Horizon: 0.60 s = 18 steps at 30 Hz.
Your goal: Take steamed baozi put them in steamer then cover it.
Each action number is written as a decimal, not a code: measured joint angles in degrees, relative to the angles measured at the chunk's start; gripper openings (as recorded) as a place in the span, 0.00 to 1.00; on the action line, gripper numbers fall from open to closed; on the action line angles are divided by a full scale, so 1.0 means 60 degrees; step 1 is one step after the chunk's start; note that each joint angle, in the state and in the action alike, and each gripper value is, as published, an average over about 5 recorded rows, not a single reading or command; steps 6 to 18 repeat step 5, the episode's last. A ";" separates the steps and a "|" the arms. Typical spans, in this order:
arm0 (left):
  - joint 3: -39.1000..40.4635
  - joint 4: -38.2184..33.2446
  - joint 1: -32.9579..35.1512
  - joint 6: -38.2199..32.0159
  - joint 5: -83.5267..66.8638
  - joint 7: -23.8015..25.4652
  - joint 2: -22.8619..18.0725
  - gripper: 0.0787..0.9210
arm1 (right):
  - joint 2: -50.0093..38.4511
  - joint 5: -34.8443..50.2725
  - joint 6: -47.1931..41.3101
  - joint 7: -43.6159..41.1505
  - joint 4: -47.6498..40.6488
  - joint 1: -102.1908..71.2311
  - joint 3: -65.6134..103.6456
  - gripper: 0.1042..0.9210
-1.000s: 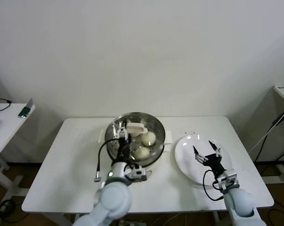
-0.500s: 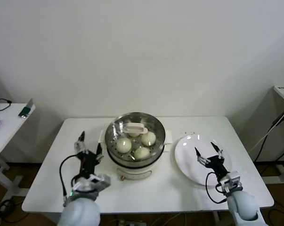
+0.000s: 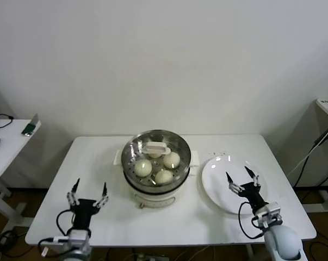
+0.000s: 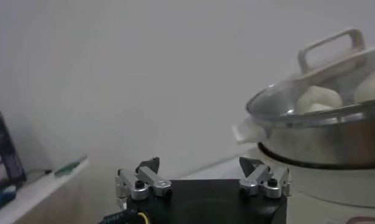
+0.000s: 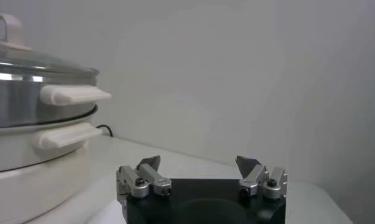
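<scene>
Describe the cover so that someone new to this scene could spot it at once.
Find the white table; at its middle stands the steamer, a shiny steel basket on a cream pot base. The cover lies on top of it: round clear glass, steel-rimmed, with a cream bar handle, unlike the flat white plate alongside.

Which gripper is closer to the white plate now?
Right. The right gripper hovers open over the white plate; the left gripper is open beyond the steamer, by the table's left front.

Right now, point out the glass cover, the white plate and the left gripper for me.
cover [image 3: 154, 147]: head view, on its cream bar handle.
white plate [image 3: 215, 166]: head view, on its bare far rim.
left gripper [image 3: 88, 194]: head view, midway between its open fingertips.
</scene>
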 measured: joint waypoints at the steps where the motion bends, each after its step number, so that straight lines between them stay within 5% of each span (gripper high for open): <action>1: -0.0101 0.0094 0.0058 -0.0254 -0.0196 0.0009 -0.0057 0.88 | -0.0007 0.0025 0.0007 -0.0006 0.0021 -0.0022 0.0007 0.88; 18: -0.0365 0.0314 0.0181 -0.0886 -0.0683 0.0065 -0.0212 0.88 | -0.0015 0.0097 0.0021 -0.0024 0.0091 -0.0090 0.0014 0.88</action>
